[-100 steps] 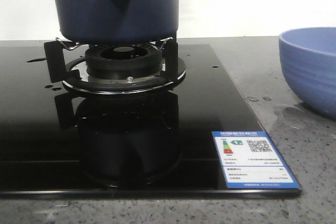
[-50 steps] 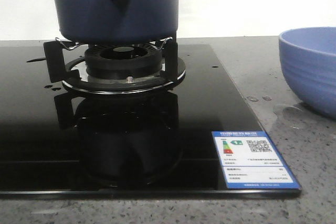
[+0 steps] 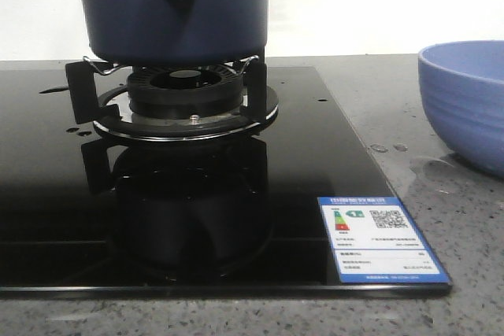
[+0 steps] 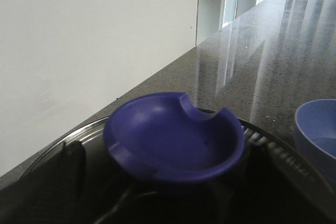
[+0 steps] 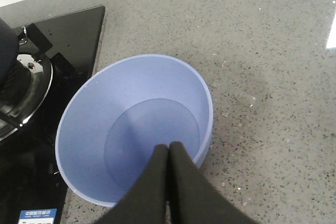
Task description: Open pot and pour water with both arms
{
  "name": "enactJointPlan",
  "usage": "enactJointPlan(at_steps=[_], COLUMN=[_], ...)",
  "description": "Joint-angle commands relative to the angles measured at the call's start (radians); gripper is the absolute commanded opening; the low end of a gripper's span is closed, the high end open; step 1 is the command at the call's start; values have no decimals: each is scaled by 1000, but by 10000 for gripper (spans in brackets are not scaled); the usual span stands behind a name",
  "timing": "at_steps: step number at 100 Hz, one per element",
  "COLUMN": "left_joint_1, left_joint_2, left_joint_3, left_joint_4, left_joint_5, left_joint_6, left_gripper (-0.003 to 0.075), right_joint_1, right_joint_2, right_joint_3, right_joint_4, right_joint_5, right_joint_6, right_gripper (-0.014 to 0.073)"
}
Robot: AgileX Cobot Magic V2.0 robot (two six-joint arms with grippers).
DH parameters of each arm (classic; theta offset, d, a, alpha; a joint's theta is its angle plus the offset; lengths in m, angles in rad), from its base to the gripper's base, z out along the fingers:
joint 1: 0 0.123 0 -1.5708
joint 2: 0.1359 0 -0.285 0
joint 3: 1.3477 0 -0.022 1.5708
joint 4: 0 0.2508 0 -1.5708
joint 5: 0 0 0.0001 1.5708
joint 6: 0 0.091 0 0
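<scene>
The dark navy pot [image 3: 177, 9] stands on the gas burner [image 3: 187, 96], its handle stub with the round hole facing me; its top is cut off in the front view. In the left wrist view a navy cup-shaped lid knob [image 4: 173, 137] sits on a steel-rimmed lid [image 4: 86, 129]. My left gripper [image 4: 165, 182] is open, with a dark finger [image 4: 60, 177] on each side of the knob, not touching it. My right gripper [image 5: 169, 148] is shut and empty, hovering over the periwinkle bowl [image 5: 131, 124]. Neither gripper shows in the front view.
The periwinkle bowl [image 3: 466, 104] stands on the grey speckled counter [image 3: 465, 241] right of the black glass hob [image 3: 63, 194]. Water drops [image 3: 429, 167] lie beside the bowl. A blue-and-white energy label [image 3: 383, 238] sits on the hob's near right corner.
</scene>
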Motion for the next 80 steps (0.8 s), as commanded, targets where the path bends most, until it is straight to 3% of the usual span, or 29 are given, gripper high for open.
enactJointPlan(at_steps=[1, 28, 61, 80], left_joint_1=[-29, -57, -57, -57], left_joint_2=[-28, -20, -20, -20], left_joint_3=[-38, -40, -40, -42], left_joint_4=[-97, -97, -97, -97], left_joint_5=[45, 16, 15, 18], left_joint_6=[2, 10, 10, 10], left_gripper=[545, 531, 218, 190], right_joint_1=[3, 3, 3, 3], right_joint_2=[15, 16, 16, 16], right_joint_3=[-37, -37, -33, -33], right_joint_4=[-3, -3, -4, -5], right_joint_5=[-65, -65, -63, -63], right_joint_6=[-11, -11, -11, -11], right_gripper=[-63, -63, -63, -63])
